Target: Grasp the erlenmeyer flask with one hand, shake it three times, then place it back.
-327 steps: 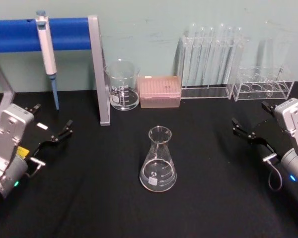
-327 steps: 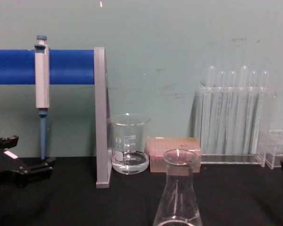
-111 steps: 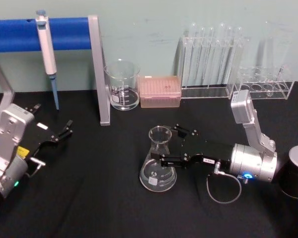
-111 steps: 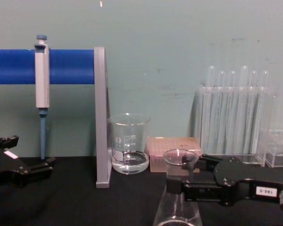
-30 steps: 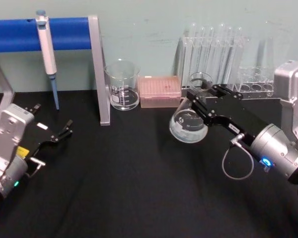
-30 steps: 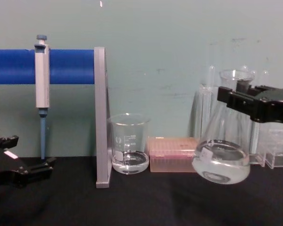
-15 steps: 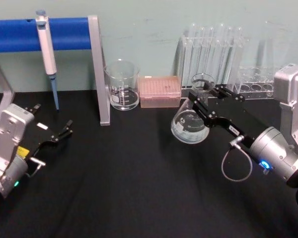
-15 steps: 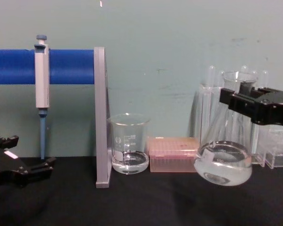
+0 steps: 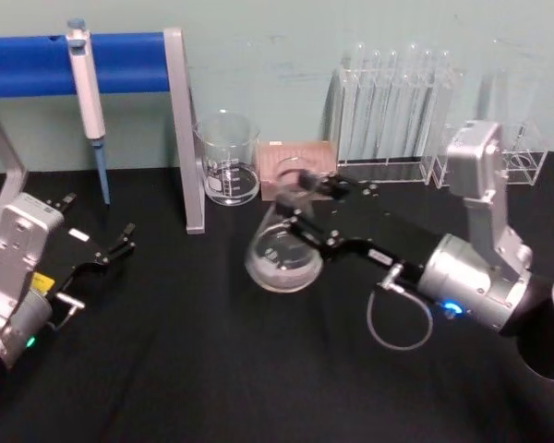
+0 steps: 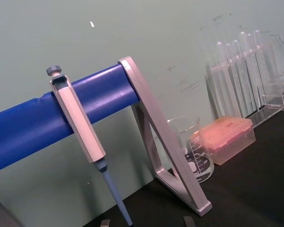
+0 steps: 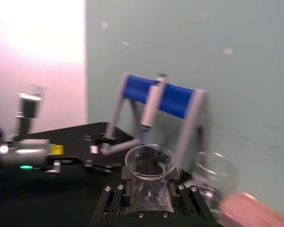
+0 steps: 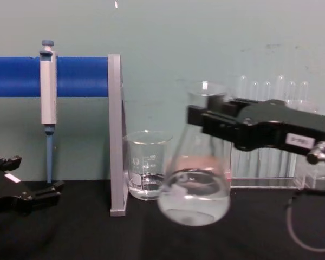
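The erlenmeyer flask (image 9: 280, 249) is a clear glass cone with a little liquid in its base. It hangs tilted above the black table, near the middle. My right gripper (image 9: 303, 196) is shut on its neck, reaching in from the right. From the chest view the flask (image 12: 195, 187) floats clear of the table, and the right gripper (image 12: 208, 120) clamps just below the rim. In the right wrist view the flask's mouth (image 11: 150, 161) rises between the jaws of the right gripper (image 11: 150, 201). My left gripper (image 9: 97, 223) rests open at the table's left side, also seen as the left gripper (image 12: 27, 177).
A beaker (image 9: 227, 159) and a pink tip box (image 9: 291, 161) stand just behind the flask. Test tube racks (image 9: 392, 106) line the back right. A blue bar stand (image 9: 186, 129) holding a pipette (image 9: 86, 83) occupies the back left.
My right gripper has swung the flask leftward, from in front of the test tube rack to in front of the beaker and tip box. The left arm has not moved.
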You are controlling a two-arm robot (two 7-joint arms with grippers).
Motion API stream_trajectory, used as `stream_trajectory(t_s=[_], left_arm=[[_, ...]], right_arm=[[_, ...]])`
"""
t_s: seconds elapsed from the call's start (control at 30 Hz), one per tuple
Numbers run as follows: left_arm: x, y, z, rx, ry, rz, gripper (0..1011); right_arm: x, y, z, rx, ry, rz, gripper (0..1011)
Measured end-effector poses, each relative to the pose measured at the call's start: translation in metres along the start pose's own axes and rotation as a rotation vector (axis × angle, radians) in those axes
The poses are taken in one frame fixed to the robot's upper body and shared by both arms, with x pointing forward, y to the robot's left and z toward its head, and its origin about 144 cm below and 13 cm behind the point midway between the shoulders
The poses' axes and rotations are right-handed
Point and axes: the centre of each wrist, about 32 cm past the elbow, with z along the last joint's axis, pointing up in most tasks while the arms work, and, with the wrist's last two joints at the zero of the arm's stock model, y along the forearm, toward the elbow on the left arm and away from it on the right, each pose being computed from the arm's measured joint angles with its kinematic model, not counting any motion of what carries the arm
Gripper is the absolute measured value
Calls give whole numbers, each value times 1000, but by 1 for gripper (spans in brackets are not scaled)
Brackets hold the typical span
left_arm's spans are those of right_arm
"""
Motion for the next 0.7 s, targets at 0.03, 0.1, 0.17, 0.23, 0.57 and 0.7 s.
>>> stream_trajectory(t_s=[0.03, 0.1, 0.17, 0.23, 0.57, 0.7], left_arm=[[0, 0, 0, 0, 0, 0, 1001], [0, 0, 0, 0, 0, 0, 1001], [0, 0, 0, 0, 0, 0, 1001], [0, 0, 0, 0, 0, 0, 1001], [0, 0, 0, 0, 0, 0, 1001], [0, 0, 0, 0, 0, 0, 1001]], right_arm=[[0, 2, 0, 2, 0, 18, 447], [-2, 7, -1, 5, 3, 61, 447], [-2, 10, -1, 7, 5, 87, 447], [-4, 13, -1, 8, 6, 119, 447], [-5, 17, -1, 13, 6, 159, 447], [-5, 15, -1, 18, 5, 132, 447]])
